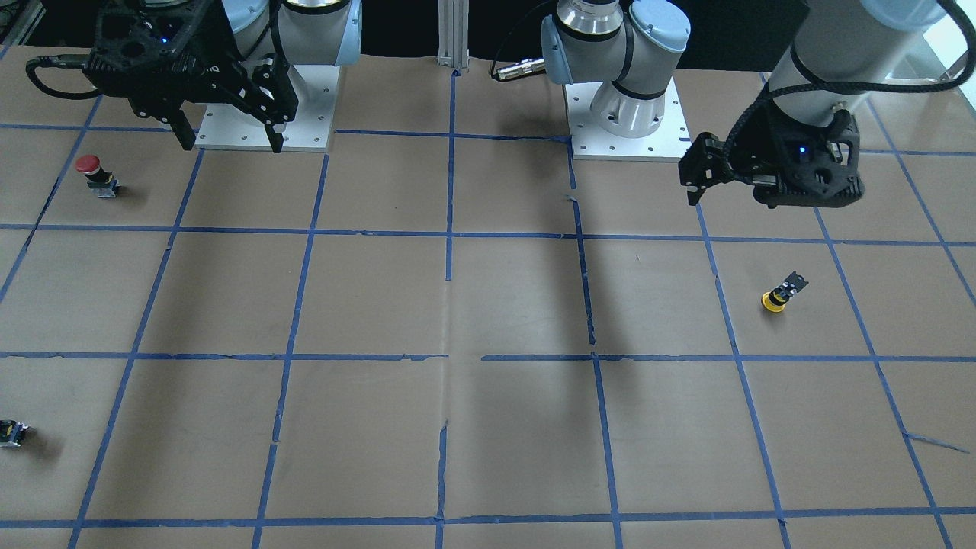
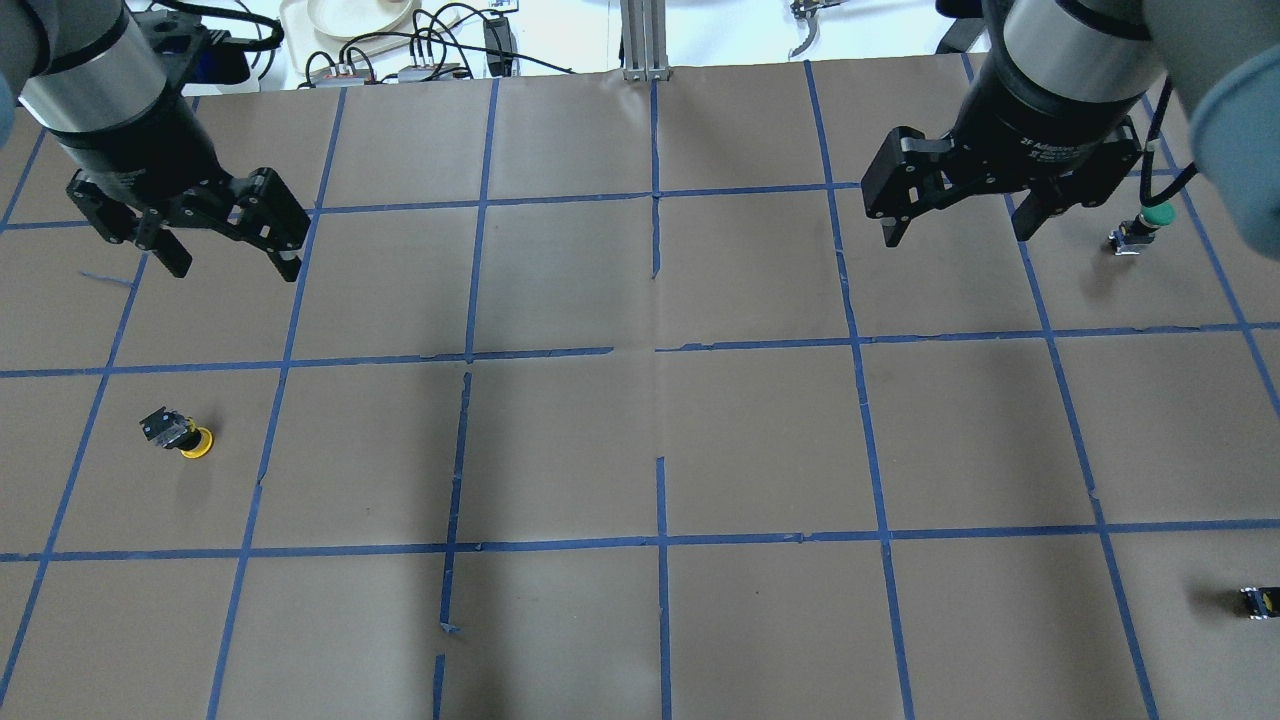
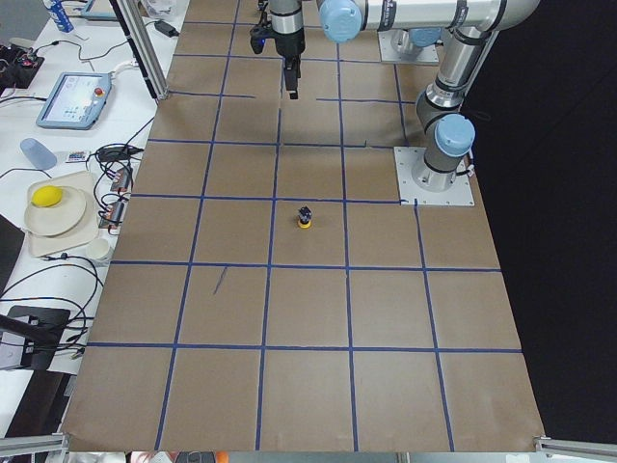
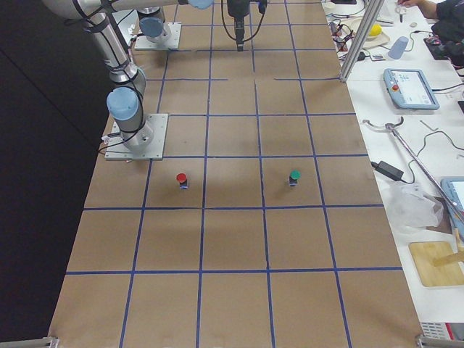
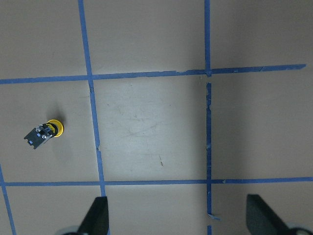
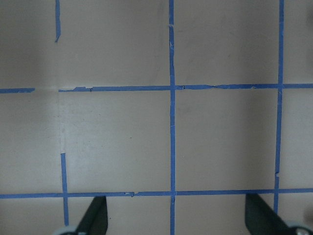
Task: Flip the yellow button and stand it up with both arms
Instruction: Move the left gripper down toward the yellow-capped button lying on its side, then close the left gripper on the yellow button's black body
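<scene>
The yellow button [image 1: 779,293] lies tipped over on the brown paper, its yellow cap on the table and its square base raised. It also shows in the overhead view [image 2: 178,433], the left side view [image 3: 305,216] and the left wrist view [image 5: 45,133]. My left gripper [image 2: 235,268] is open and empty, hovering above the table farther out from the robot than the button; it also shows in the front view [image 1: 698,194]. My right gripper [image 2: 955,235] is open and empty on the opposite side of the table [image 1: 231,143].
A red-capped button [image 1: 95,175] stands near the right arm's base. A green-capped button [image 2: 1140,228] stands beside the right gripper. The red-capped button's dark base shows at the overhead view's right edge. Blue tape lines grid the paper.
</scene>
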Robot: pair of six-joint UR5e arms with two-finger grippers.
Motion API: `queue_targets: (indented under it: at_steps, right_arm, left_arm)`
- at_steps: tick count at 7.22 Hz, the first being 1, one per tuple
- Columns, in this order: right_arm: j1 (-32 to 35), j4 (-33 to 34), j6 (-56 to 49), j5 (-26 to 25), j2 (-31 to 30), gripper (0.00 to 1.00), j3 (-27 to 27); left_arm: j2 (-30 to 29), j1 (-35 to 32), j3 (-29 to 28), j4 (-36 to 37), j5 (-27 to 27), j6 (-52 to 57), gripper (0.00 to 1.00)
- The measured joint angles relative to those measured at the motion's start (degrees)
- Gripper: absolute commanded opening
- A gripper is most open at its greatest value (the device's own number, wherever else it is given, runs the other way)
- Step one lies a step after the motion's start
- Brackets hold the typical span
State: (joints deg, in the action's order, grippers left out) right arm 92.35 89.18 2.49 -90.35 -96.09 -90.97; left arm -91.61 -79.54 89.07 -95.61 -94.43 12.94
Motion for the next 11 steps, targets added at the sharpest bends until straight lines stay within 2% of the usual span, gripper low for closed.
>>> queue_targets:
  at_steps: [2,5,7,9,11]
  right_arm:
    - [0.0,-0.1,0.0,0.0,0.0,1.0,0.0]
    - [0.0,-0.1,0.0,0.0,0.0,1.0,0.0]
    - [0.1,-0.1,0.0,0.0,-0.1,1.0,-0.1]
    - [0.1,-0.1,0.0,0.0,-0.1,1.0,-0.1]
    - [0.1,-0.1,-0.1,0.0,-0.1,1.0,0.0]
  left_arm:
    - [-3.7,8.6,0.2,0.4,0.3,7.5,1.0]
    - [-6.7,15.5,3.2,6.7,0.0,28.3,0.99]
    - [-7.1,19.2,8.6,13.6,0.0,39.7,0.99]
    - [-6.9,20.8,15.1,21.6,-0.3,46.0,0.99]
    - [-6.8,22.3,18.9,25.9,-0.1,51.7,0.99]
